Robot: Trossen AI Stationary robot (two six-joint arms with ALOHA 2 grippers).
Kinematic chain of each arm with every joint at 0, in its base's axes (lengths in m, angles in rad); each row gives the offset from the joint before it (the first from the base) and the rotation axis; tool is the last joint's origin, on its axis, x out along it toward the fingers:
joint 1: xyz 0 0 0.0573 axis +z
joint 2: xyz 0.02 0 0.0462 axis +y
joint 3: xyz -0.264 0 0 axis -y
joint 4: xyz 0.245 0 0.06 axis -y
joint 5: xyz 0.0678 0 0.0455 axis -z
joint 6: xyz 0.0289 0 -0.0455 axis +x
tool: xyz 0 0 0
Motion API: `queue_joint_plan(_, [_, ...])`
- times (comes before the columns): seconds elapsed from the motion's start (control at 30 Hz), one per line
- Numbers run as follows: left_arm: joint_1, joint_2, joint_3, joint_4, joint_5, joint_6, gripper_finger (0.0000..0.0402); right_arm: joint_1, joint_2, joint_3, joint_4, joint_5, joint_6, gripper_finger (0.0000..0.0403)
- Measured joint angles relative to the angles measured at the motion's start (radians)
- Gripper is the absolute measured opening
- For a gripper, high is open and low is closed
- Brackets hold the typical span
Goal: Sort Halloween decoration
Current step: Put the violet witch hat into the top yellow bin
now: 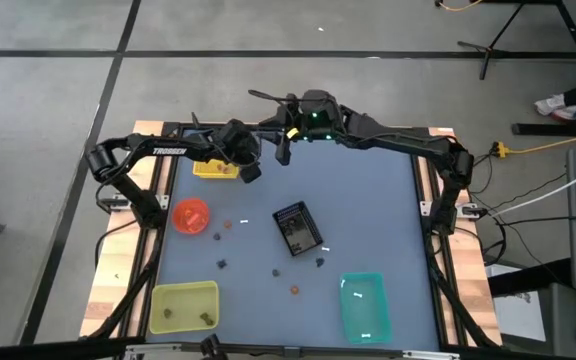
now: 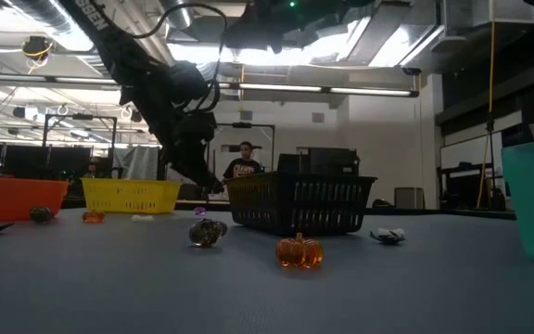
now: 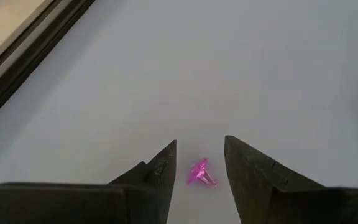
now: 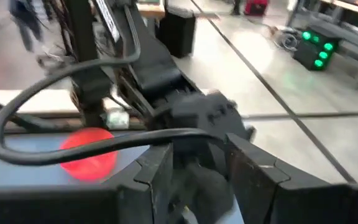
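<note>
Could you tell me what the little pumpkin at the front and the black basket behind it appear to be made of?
The pumpkin looks like translucent orange plastic or resin; light glows through its glossy lobes. The black basket looks like moulded plastic, matte, with an open lattice wall.

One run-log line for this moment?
left end effector: part open, straddling tiny pink translucent trinket on grey table | right end effector: part open, moving at rear

table (image 1: 368,215): grey top | black tray (image 1: 296,229) centre | orange bowl (image 1: 191,215), teal bin (image 1: 363,305) | scattered trinkets (image 1: 294,290)
</note>
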Motion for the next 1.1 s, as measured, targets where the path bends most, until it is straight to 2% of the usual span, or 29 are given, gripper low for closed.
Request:
queue_joint_plan(0.13, [0.004, 0.0, -0.001, -0.002, -0.001, -0.003, 0.0121, 0.0, -0.012, 0.002, -0.089, 0.086, -0.031, 0.0144])
queue_joint_plan(0.37, [0.006, 0.0, -0.001, -0.011, -0.001, -0.005, 0.0121, 0.0, -0.012, 0.002, -0.337, 0.155, -0.036, 0.0144])
queue_joint_plan(0.63, [0.001, 0.0, -0.001, -0.054, -0.001, -0.005, 0.0121, 0.006, -0.009, 0.002, -0.551, 0.137, -0.027, 0.0144])
queue_joint_plan(0.9, [-0.003, 0.008, -0.002, -0.034, 0.0, -0.003, 0.0121, 0.02, -0.008, 0.002, -0.555, 0.126, -0.035, 0.0144])
queue_joint_plan(1.1, [-0.028, 0.071, -0.002, -0.012, 0.001, 0.012, 0.0121, 0.019, -0.008, 0.002, -0.517, 0.125, -0.036, 0.0144])
